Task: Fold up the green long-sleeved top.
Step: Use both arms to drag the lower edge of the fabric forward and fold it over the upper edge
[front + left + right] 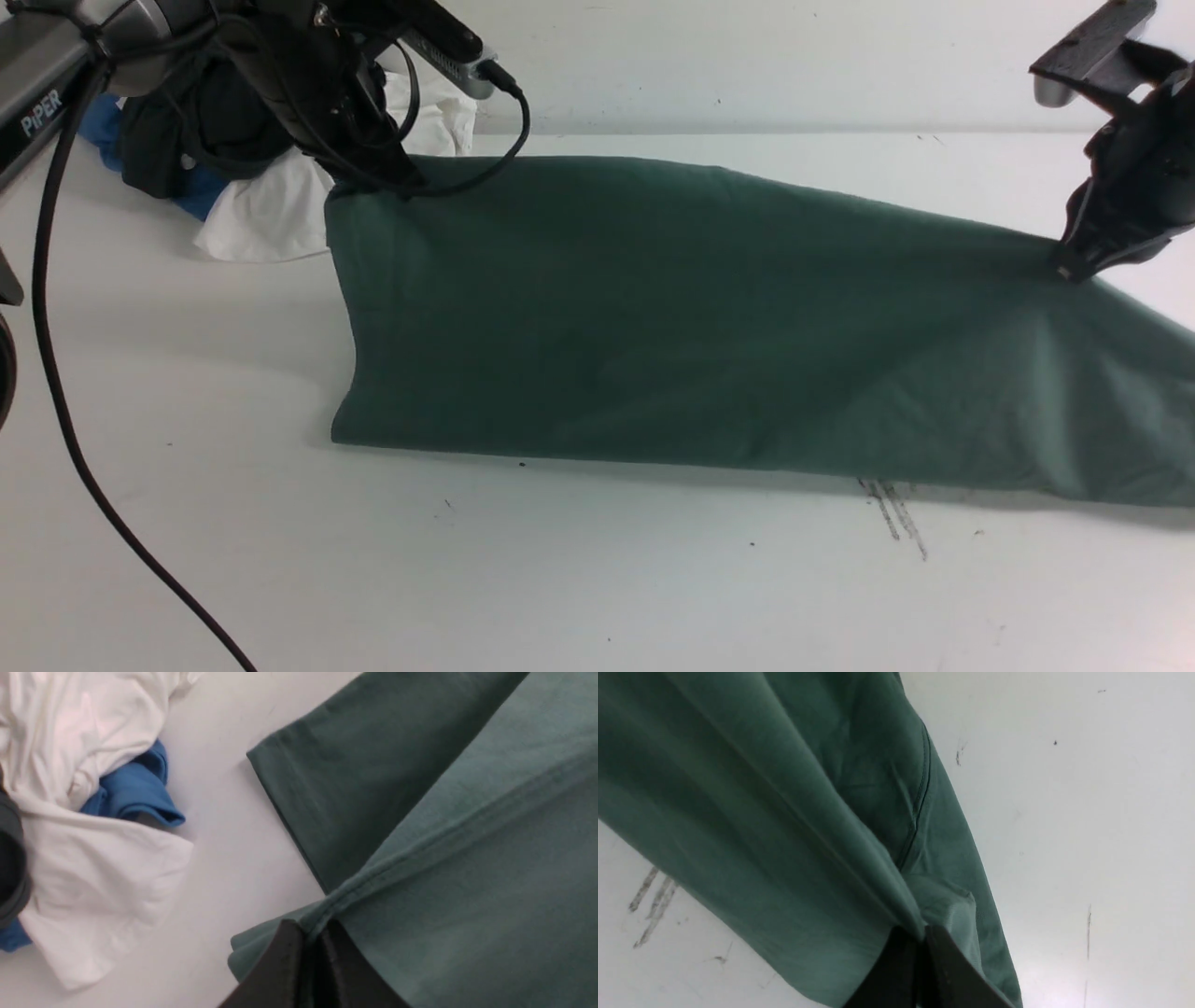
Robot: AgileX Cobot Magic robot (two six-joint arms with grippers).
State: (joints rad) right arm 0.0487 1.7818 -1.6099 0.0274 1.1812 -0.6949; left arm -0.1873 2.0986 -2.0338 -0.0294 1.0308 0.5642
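left gripper (312, 945): jaws pressed together, pinching a bunched edge of the green long-sleeved top (653, 317). a stitched seam runs out from the pinch across the cloth. the pinched edge is held up off the table (467, 588). the fabric drops from it as a sheet, and its lower fold rests on the surface below the gripper. just past the pinch, a darker layer of the same top lies flat on the table with a straight hemmed edge.

on the side of the left gripper away from the right one is a heap of clothes: white garment (93, 877), blue garment (135, 788) tucked into it, black garment (187, 121) on top. in the left wrist view a strip of bare table separates the heap from the top.

right gripper (922, 947): jaws pressed together, pinching a gathered ridge of the same top, lower than the left gripper's pinch. creases fan out from this pinch, and a curved seam shows close to it.

between the two grippers the upper edge of the top is pulled nearly straight, sloping down toward the right gripper. past the right gripper the cloth runs out of the front view.

dark scuff marks (896, 509) sit on the table just in front of the lower fold, nearer the right gripper. a black cable (65, 411) trails from the left arm across the near table.
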